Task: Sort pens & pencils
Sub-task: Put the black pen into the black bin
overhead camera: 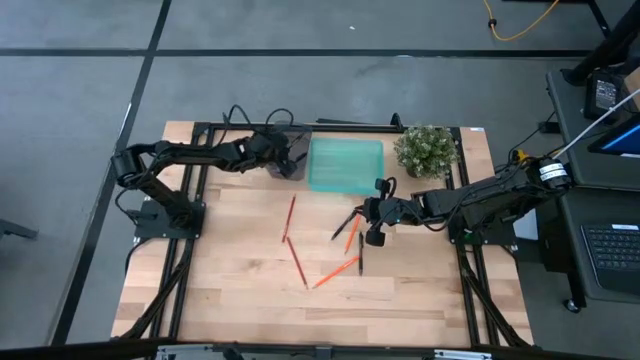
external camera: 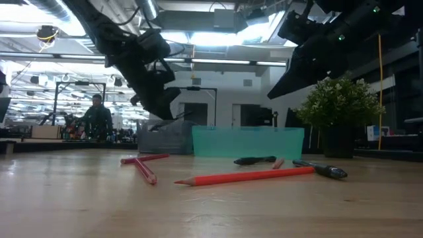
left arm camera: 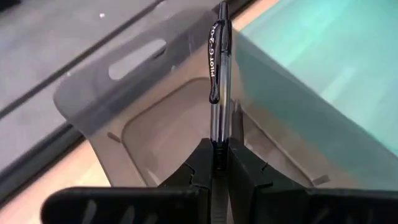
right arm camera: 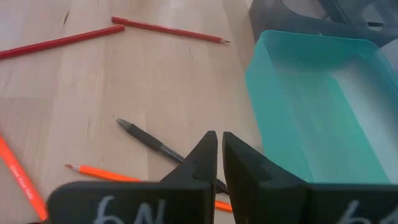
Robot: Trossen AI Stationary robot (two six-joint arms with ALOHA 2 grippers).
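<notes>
My left gripper (left arm camera: 217,152) is shut on a black pen (left arm camera: 219,74) above the grey tray (overhead camera: 285,162) at the table's far side. Beside that tray stands the teal tray (overhead camera: 345,165). My right gripper (right arm camera: 219,146) hovers shut over the table's middle right (overhead camera: 374,232), with nothing between its fingers. Below it another black pen (right arm camera: 149,140) lies flat on the wood, beside an orange pencil (right arm camera: 99,174). Two red pencils (overhead camera: 290,218) (overhead camera: 297,262) and a second orange pencil (overhead camera: 335,272) also lie flat on the table. My left gripper pinches the pen between its two fingers (left arm camera: 202,158) at the lower barrel (left arm camera: 219,134), the end away from the clip. The pen runs along the fingers and sticks out ahead of them, clip end (left arm camera: 214,62) foremost. It slants down over the grey tray, lifted clear.
A potted plant (overhead camera: 425,150) stands at the far right, next to the teal tray. A black frame rail (overhead camera: 350,125) runs behind both trays. A third black pen (overhead camera: 360,262) lies near the orange pencil. The strip along the table's near edge is bare wood.
</notes>
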